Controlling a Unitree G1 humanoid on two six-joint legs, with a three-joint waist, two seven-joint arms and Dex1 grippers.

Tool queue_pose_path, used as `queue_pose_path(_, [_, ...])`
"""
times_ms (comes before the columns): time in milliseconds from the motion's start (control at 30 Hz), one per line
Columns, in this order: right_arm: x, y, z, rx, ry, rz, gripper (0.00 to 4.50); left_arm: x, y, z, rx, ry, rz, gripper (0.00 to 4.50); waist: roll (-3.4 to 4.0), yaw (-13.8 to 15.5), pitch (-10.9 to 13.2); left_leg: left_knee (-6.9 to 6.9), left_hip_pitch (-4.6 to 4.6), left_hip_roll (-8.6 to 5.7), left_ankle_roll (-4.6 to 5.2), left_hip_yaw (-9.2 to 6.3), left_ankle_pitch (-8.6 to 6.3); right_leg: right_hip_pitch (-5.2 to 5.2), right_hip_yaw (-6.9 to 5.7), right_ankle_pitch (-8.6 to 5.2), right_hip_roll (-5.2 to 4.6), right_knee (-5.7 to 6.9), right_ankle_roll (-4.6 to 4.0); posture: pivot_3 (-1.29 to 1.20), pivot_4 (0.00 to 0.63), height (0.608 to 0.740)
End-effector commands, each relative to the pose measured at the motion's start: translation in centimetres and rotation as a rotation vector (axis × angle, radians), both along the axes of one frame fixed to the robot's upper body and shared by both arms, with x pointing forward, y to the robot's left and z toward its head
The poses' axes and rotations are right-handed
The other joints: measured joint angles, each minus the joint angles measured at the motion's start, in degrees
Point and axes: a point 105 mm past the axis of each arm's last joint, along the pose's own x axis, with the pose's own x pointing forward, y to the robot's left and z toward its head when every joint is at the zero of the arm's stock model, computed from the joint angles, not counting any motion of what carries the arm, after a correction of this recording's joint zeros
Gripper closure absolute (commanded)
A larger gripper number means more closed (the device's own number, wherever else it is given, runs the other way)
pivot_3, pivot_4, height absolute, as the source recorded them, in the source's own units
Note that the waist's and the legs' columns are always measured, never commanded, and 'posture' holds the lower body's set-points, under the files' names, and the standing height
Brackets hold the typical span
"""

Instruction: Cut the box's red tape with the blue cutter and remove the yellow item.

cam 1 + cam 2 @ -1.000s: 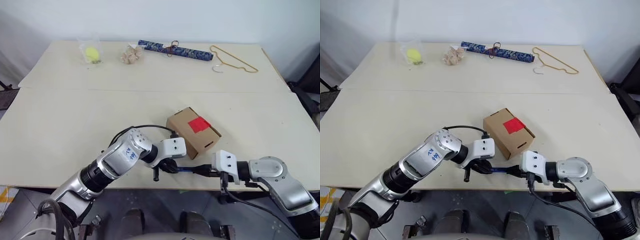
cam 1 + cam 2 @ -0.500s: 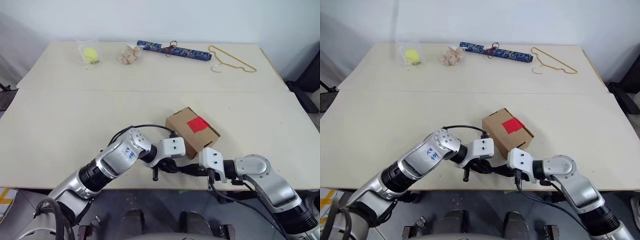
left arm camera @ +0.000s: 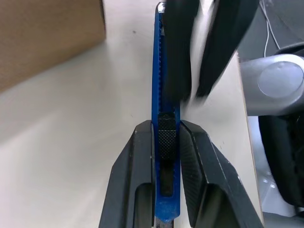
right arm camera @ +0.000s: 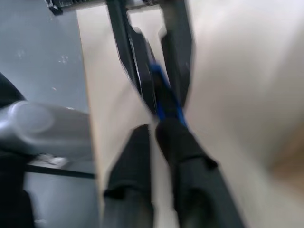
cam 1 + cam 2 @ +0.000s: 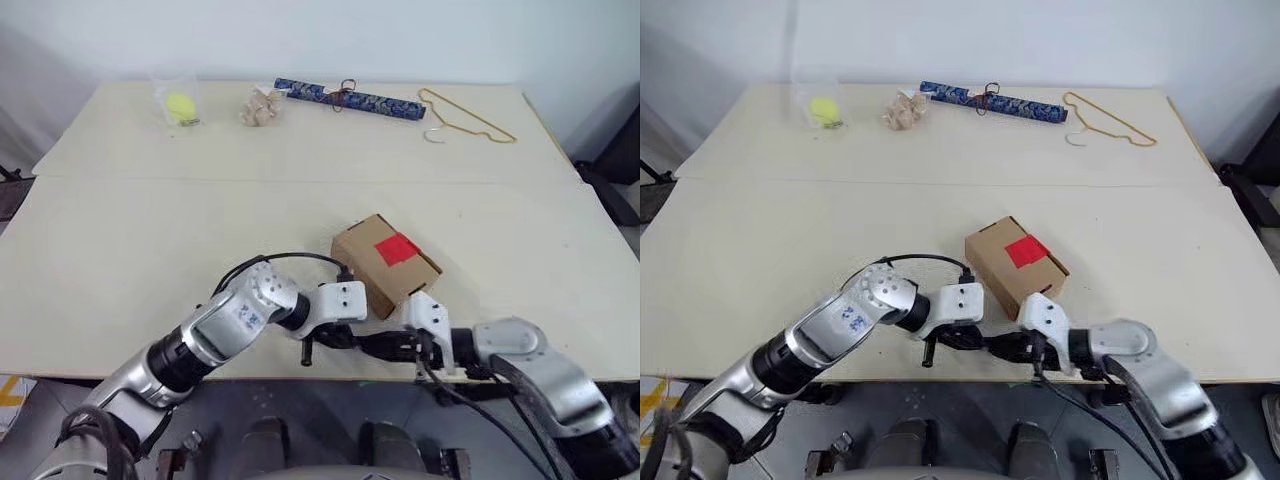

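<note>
The left gripper (image 3: 166, 142) is clamping the blue cutter (image 3: 159, 71) between its fingers (image 3: 135, 164), low in the centre of the head view, just over the near edge of the table (image 5: 150, 230). The right gripper (image 5: 1005, 345) is reaching in from the lower right, its fingers (image 3: 223, 42) standing slightly apart with one of them lying against the cutter's far end; whether they are pinching it I cannot tell. The box (image 5: 385, 265) is sitting just above both grippers in the frame, near the centre, lid shut, the red tape (image 5: 396, 247) uncut on top. The yellow item is in a clear bag at the far left of the table.

The step in hand seems to be readying the cutter, either a handover or pushing the blade out. Next, the blade needs exposing, then carrying to the tape's seam at a shallow angle, with the box kept from sliding.
</note>
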Motion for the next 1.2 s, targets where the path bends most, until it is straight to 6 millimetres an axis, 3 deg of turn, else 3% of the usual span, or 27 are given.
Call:
queue_pose_path(33, [-0.9,-1.2,4.8,0.125,0.012,-0.054,2.51,-0.5,0.7,1.8,-0.098,-0.157,-0.107,4.10,0.02,-0.26,0.01,-0.02,0.01,0.02,-0.01,0.02,-0.03,0.00,0.00,0.00,0.01,-0.03,0.00,0.00,0.150,0.740])
queue_pose_path(133, [-1.2,-2.4,7.5,0.173,0.141,-0.139,1.47,-1.2,1.1,3.2,-0.166,-0.237,-0.158,4.10,0.08,-0.10,0.07,-0.02,0.01,0.12,0.04,0.04,-0.08,-0.01,0.00,0.00,0.07,-0.05,-0.01,0.00,0.150,0.740])
queue_pose_path(267, [-2.0,-3.6,7.8,0.085,0.375,-0.200,0.06,-1.8,0.4,4.3,-0.225,-0.298,-0.220,4.10,0.07,0.60,0.09,0.04,-0.04,0.12,0.36,0.04,-0.27,0.03,-0.01,0.01,0.07,-0.17,-0.04,0.00,0.150,0.740])
queue_pose_path(333, [-1.9,-3.6,7.7,0.050,0.405,-0.238,0.02,-1.9,0.0,4.5,-0.237,-0.314,-0.236,4.10,0.07,0.80,0.09,0.04,-0.04,0.12,0.39,0.05,-0.31,0.05,-0.01,0.01,0.07,-0.22,-0.04,0.00,0.150,0.740])
queue_pose_path(500, [-1.6,-1.4,7.2,0.164,0.579,-0.298,0.02,-1.8,-1.4,4.9,-0.261,-0.363,-0.285,4.10,0.03,1.15,0.11,0.01,-0.06,0.13,0.39,0.14,-0.33,-0.01,-0.02,0.02,0.09,-0.26,-0.02,0.00,0.150,0.740])
queue_pose_path(833, [-0.1,0.1,5.6,0.200,0.614,-0.355,0.02,-1.8,-1.8,4.2,-0.220,-0.347,-0.311,4.10,0.04,1.31,0.11,0.04,-0.15,0.15,0.35,0.22,-0.33,-0.02,0.00,0.09,0.13,-0.49,0.11,0.00,0.150,0.740])
queue_pose_path(1200, [-0.7,0.2,4.1,0.135,0.654,-0.366,0.02,-1.8,-2.1,4.2,-0.213,-0.349,-0.294,4.10,0.04,1.37,0.11,0.04,-0.18,0.15,0.34,0.23,-0.35,-0.03,0.00,0.10,0.14,-0.56,0.12,0.00,0.150,0.740])
